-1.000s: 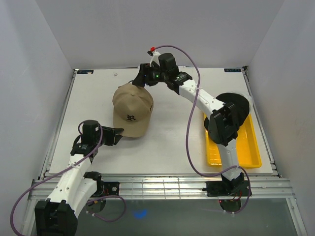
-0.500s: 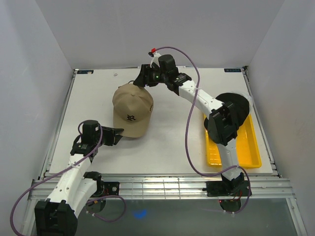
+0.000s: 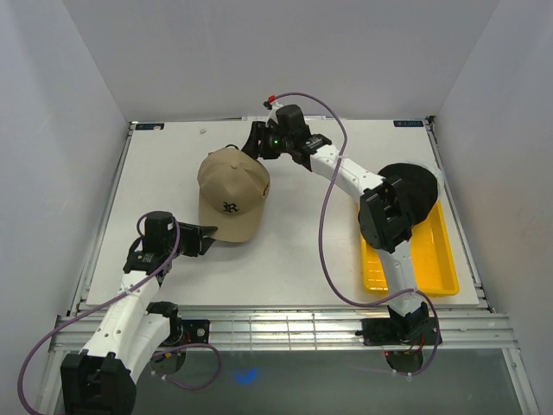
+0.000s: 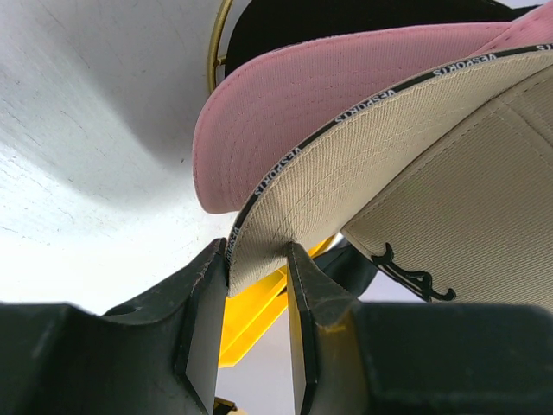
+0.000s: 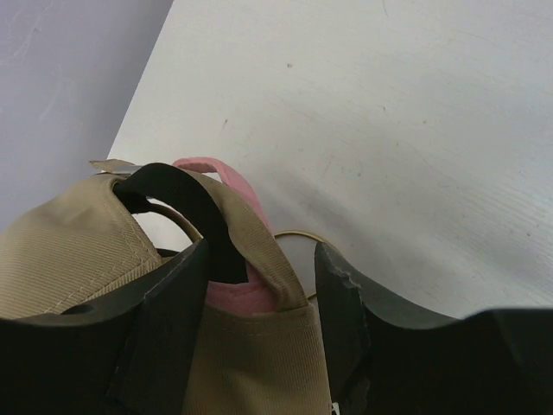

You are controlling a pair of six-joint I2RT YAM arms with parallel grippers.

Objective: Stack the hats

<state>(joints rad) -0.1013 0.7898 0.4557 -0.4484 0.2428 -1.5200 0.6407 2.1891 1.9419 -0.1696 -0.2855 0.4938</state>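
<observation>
A yellow tray point(image 3: 439, 256) lies on the table point(image 3: 298, 252).

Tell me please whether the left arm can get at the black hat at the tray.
Probably not: left gripper grips the tan hat's brim, and black hat lies far off behind the right arm.

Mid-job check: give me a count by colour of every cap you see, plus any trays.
tan fabric baseball cap: 1
pink fabric baseball cap: 1
black fabric baseball cap: 2
yellow plastic mesh tray: 1
Total: 5 things, 4 of them caps.
</observation>
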